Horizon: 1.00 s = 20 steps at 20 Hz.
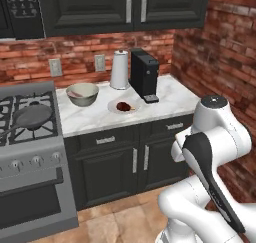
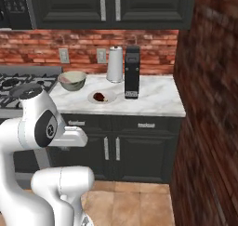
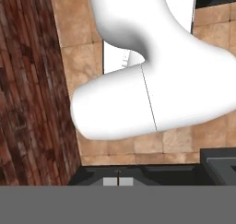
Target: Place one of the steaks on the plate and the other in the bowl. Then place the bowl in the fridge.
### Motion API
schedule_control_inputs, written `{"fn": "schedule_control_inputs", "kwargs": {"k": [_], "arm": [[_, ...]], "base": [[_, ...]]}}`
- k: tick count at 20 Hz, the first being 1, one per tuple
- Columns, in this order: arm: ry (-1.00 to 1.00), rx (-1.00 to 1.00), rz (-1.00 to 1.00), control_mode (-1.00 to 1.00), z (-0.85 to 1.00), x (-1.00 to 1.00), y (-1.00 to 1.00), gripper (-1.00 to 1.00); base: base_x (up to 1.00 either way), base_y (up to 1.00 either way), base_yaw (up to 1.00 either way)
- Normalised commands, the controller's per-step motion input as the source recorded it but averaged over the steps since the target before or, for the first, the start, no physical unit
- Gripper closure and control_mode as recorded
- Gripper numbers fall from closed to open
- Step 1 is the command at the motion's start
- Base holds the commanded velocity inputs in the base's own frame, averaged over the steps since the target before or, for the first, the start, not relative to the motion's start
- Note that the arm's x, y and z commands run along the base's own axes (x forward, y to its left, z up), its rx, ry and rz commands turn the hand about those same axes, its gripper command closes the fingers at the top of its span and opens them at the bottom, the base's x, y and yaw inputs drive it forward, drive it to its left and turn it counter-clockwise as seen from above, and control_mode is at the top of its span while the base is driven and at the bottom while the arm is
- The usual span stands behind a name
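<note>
The hand (image 3: 118, 181) is clenched on nothing, over the tiled floor (image 3: 80, 61) beside a brick wall (image 3: 27, 89). On the worktop (image 1: 170, 99), one steak (image 1: 123, 106) lies on the plate (image 1: 114, 108) mid-front; the bowl (image 1: 82, 94), near the left edge, holds the other steak (image 1: 76, 94).

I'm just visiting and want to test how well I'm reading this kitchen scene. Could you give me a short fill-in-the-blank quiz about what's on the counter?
1. One steak lies on the white ____.
2. The other steak lies inside the ____.
3. The frying pan sits on the ____.
4. The coffee machine stands beside a white ____.

Missing words: plate; bowl; stove; paper towel roll
</note>
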Motion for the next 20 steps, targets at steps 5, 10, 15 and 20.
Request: {"fn": "schedule_control_inputs", "kwargs": {"k": [5,10,15,20], "arm": [[0.0,0.0,0.0,1.0,0.0,0.0,0.0,1.0],[0.0,0.0,0.0,1.0,0.0,0.0,0.0,1.0],[0.0,0.0,0.0,1.0,0.0,0.0,0.0,1.0],[0.0,0.0,0.0,1.0,0.0,0.0,0.0,1.0]], "base": [[0.43,0.39,-0.1],[0.44,0.37,-0.08],[0.82,0.35,0.02],[0.78,0.08,0.13]]}}
